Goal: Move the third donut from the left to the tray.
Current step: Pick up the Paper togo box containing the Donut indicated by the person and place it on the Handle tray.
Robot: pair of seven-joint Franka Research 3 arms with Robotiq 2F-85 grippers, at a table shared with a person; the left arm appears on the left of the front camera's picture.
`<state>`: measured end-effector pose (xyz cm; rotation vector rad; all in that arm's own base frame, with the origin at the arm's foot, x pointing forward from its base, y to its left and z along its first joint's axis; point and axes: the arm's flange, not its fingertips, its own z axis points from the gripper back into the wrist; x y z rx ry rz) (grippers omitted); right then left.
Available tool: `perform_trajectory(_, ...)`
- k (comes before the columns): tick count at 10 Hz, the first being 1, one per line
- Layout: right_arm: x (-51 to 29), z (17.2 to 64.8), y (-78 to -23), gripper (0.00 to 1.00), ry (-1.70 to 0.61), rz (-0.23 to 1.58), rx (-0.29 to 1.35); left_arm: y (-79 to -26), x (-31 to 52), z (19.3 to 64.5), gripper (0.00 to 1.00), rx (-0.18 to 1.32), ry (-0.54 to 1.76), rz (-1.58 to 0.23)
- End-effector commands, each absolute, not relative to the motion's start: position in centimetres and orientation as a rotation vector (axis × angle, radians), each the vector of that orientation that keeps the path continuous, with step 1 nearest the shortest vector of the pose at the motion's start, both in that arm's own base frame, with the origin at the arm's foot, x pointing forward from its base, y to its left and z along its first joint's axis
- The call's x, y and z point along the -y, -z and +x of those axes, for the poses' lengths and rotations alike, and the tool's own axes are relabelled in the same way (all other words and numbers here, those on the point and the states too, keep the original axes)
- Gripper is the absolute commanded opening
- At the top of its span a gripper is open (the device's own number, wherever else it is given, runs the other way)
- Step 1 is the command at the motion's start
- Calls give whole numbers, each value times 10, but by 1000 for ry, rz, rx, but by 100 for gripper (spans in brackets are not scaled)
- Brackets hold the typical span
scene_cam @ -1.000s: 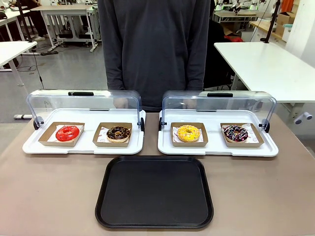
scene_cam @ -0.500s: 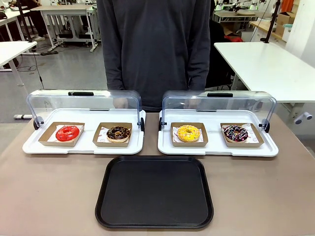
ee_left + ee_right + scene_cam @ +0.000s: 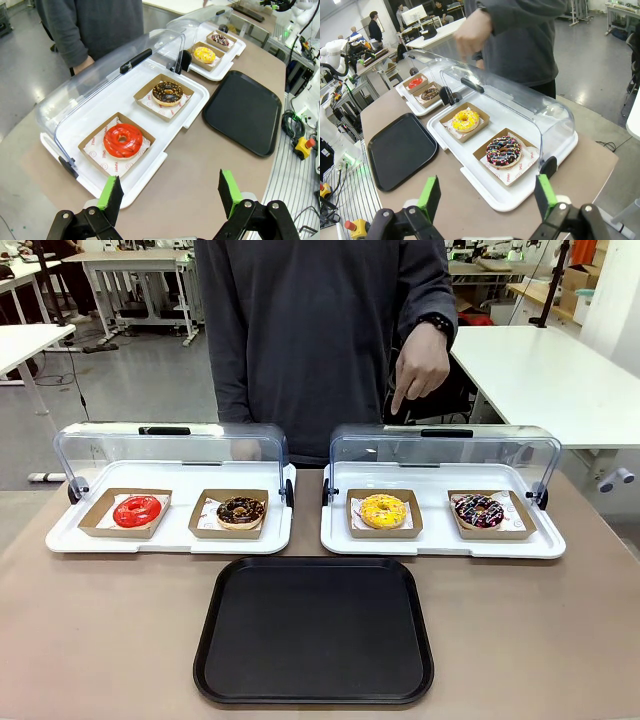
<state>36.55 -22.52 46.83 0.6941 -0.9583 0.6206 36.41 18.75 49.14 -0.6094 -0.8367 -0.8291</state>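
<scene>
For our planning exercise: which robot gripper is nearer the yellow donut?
Right. The right gripper faces the case holding the yellow donut; the left gripper faces the other case, that donut far beyond.

A pale grey, glossy floor [image 3: 130, 380] runs back through the room, catching soft overhead light. Beyond the brownish-grey bench [image 3: 100, 640], a right-hand white table [image 3: 540, 370] stands close by. A left-hand white table [image 3: 25, 340] pokes in at the edge, and white-legged work tables [image 3: 130, 258] stand farther back. Cardboard boxes [image 3: 580, 282] sit at the far right, and a dark cable [image 3: 90, 347] trails on the floor.
</scene>
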Motion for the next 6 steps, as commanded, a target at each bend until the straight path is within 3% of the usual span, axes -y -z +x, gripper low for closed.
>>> perform_trajectory(1, 226, 369, -469, 100, -626, 697, 989, -493, -187, 363, 100, 835, 827, -618)
perform_trajectory(6, 226, 369, -469, 100, -626, 697, 989, -493, -187, 363, 100, 835, 827, -618)
